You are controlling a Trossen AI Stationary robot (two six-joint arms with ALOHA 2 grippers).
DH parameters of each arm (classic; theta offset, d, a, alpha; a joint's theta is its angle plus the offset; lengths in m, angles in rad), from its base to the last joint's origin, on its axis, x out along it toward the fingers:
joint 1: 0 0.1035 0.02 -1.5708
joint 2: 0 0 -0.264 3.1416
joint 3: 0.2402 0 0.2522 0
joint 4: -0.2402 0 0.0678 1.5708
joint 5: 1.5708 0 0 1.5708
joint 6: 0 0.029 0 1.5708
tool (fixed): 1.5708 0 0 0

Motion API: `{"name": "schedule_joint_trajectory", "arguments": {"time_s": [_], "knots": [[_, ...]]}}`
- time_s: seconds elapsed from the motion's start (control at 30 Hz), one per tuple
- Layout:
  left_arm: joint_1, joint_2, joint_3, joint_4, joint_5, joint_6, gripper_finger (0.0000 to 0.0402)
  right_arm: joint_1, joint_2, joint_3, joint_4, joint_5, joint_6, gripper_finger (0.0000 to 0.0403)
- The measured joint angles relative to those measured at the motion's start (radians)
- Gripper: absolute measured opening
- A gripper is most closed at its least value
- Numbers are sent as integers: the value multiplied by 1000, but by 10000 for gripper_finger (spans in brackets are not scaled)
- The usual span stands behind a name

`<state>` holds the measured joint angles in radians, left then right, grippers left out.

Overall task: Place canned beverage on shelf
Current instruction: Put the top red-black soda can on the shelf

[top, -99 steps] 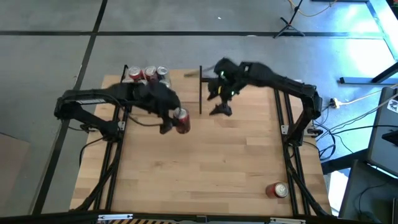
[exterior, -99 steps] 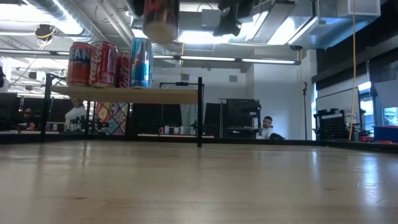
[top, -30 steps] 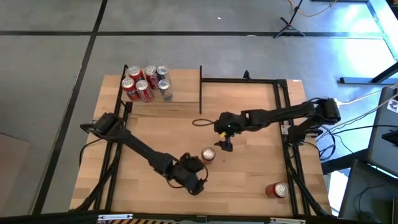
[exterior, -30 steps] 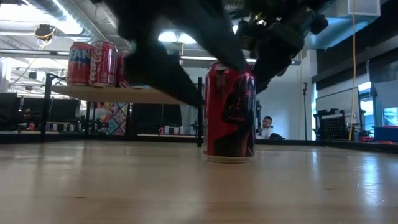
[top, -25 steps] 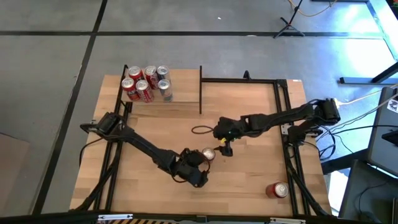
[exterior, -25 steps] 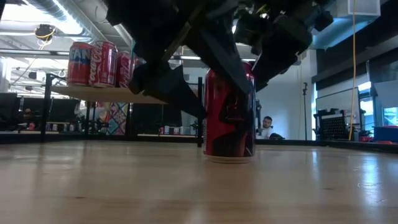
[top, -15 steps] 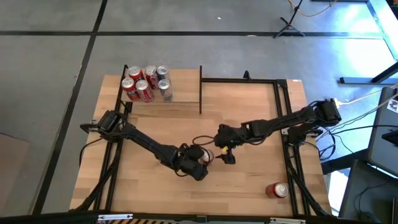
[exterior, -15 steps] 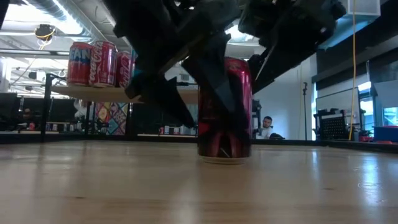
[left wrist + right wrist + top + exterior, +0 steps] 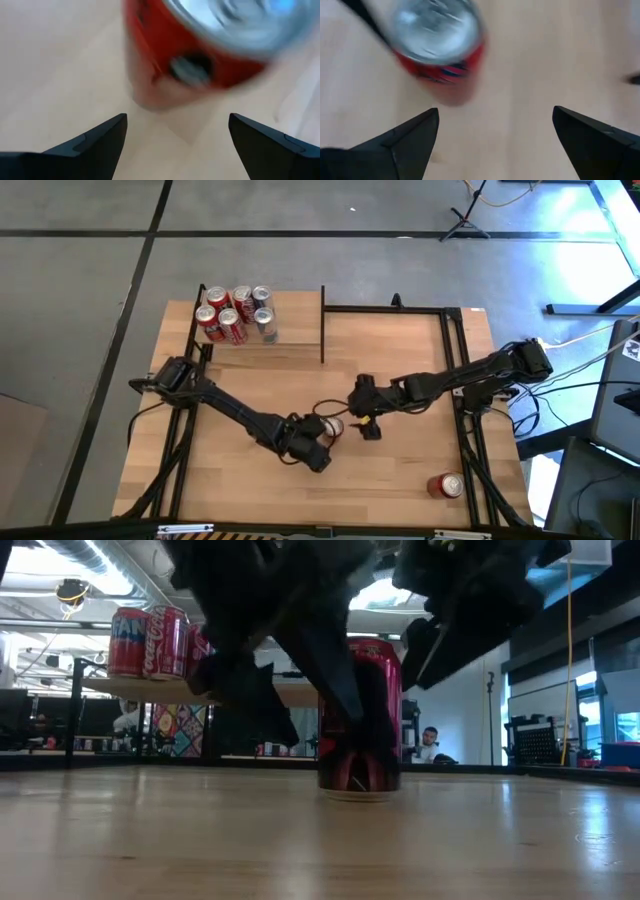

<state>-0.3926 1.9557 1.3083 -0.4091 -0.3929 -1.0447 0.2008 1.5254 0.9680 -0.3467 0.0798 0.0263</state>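
A red canned beverage [image 9: 333, 426] stands upright on its base on the wooden table, near the middle; the low view shows it up close [image 9: 360, 720]. My left gripper [image 9: 320, 436] is open just to its near-left, and in the left wrist view the can [image 9: 200, 50] lies ahead of the spread fingers [image 9: 177, 135]. My right gripper [image 9: 367, 427] is open just to the can's right, and in its wrist view the can [image 9: 440, 55] is ahead of the fingers [image 9: 495, 130], off to one side. The shelf [image 9: 298, 320] stands at the far left.
Several cans [image 9: 235, 310] stand on the shelf's left part, also seen in the low view [image 9: 150, 640]. Another red can [image 9: 445, 485] stands upright near the table's front right. Black frame rails [image 9: 390, 307] run along the far and side edges.
My left gripper has come down from beside the shelf toward the table's near edge, turning as it went. My right gripper has come toward the table's near edge, down to the can's right side. The left has let go of the can it held; the right has stayed open.
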Motion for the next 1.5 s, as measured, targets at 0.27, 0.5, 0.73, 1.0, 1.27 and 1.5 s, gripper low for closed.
{"name": "schedule_joint_trajectory", "arguments": {"time_s": [0.27, 0.5, 0.73, 1.0, 1.27, 1.5], "knots": [[-52, -6, 0, 54, -106, -52, 337, -27, 26, -1, 111, 173, 20, 381], [-41, -6, 1, 28, -146, -65, 337, -14, 67, 0, 183, 67, 27, 381], [-18, -6, 2, -24, -144, -80, 337, 8, 61, -2, 139, 64, 62, 381], [-7, -5, -1, -130, -128, -75, 337, 38, 60, 0, 144, -13, 98, 381], [3, -28, 0, -107, -137, -58, 337, 35, 60, 0, 144, 17, 85, 381], [8, -42, 0, -109, -146, -43, 337, 35, 60, 0, 140, 13, 71, 381]]}}
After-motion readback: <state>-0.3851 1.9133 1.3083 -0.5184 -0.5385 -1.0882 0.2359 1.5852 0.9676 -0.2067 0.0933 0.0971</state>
